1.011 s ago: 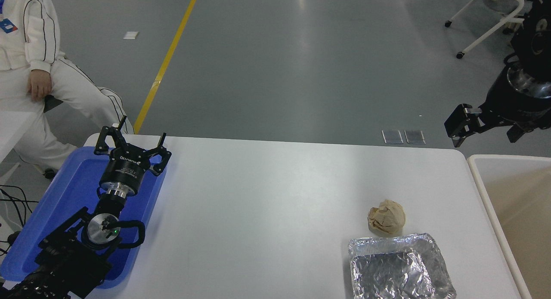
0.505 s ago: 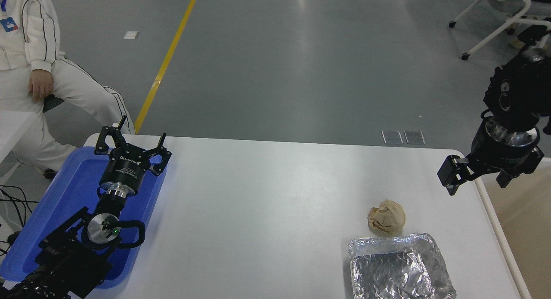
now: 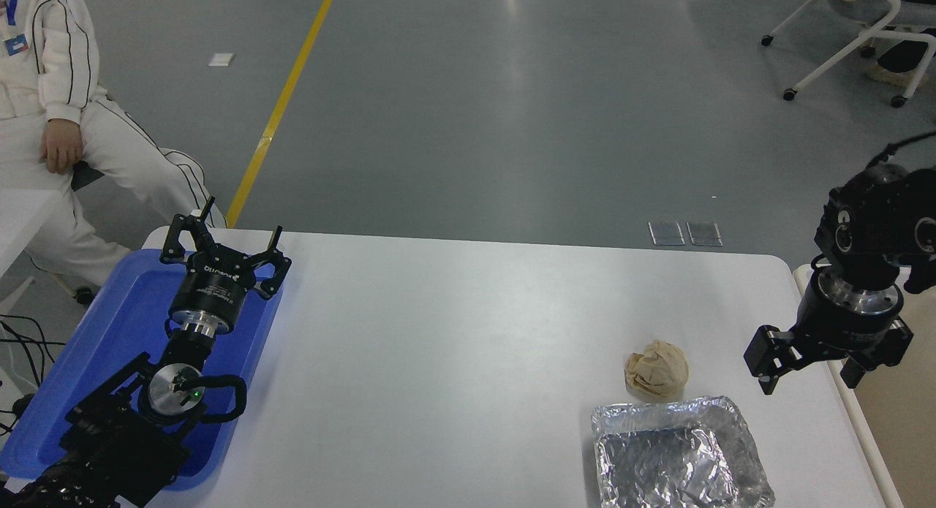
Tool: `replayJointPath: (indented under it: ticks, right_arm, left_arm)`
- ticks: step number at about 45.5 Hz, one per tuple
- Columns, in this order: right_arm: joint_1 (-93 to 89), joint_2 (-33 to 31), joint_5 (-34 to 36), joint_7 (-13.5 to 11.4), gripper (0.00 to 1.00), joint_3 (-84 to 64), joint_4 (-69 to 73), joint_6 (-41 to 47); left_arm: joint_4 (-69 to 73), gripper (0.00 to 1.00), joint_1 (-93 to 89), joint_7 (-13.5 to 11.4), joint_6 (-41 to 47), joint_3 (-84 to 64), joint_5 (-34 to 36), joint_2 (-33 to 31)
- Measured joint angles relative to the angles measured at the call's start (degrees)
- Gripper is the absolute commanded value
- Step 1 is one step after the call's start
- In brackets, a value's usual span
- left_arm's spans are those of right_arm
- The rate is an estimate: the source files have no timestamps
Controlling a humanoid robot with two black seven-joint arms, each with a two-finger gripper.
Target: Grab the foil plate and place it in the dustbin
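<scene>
The foil plate (image 3: pixel 680 453) lies at the table's near right, shiny and crinkled, its near edge cut off by the picture's bottom. The dustbin (image 3: pixel 857 417) stands against the table's right edge; only its off-white rim and some beige inner wall show. My right gripper (image 3: pixel 808 370) hangs open and empty above the table's right edge, up and to the right of the foil plate, apart from it. My left gripper (image 3: pixel 221 239) is open and empty, parked over the blue tray at the lower left.
A crumpled tan paper ball (image 3: pixel 657 370) sits just behind the foil plate, left of my right gripper. A blue tray (image 3: pixel 110 332) lies at the table's left end. A person in white (image 3: pixel 51 91) sits at the far left. A white wheeled chair (image 3: pixel 870 33) stands far right.
My right gripper has come down and toward the near side, from beyond the table's far right corner to above its right edge near the foil plate. The left arm has not moved.
</scene>
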Motion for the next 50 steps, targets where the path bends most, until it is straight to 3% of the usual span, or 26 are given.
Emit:
replayJointPath:
  ticks: [7,22,41,50]
  right_arm:
    - [-3.8,0.3,-0.1,0.0,1.00,2.3,-0.7,-1.9]
    - [-11.9,1.7,-1.0,0.0,1.00,5.0,-2.0,-17.4]
    - [-17.2,2.6,-1.1,0.0,1.00,5.7,-3.6,-22.8]
    - [-18.8,2.8,-1.1,0.0,0.88,5.9,-3.8,-23.4]
  left_arm:
    - [0.0,1.00,0.0,0.0,0.0,0.0,0.0,0.0]
    - [0.0,1.00,0.0,0.0,0.0,0.0,0.0,0.0]
    - [0.0,1.00,0.0,0.0,0.0,0.0,0.0,0.0]
    - [0.0,1.00,0.0,0.0,0.0,0.0,0.0,0.0]
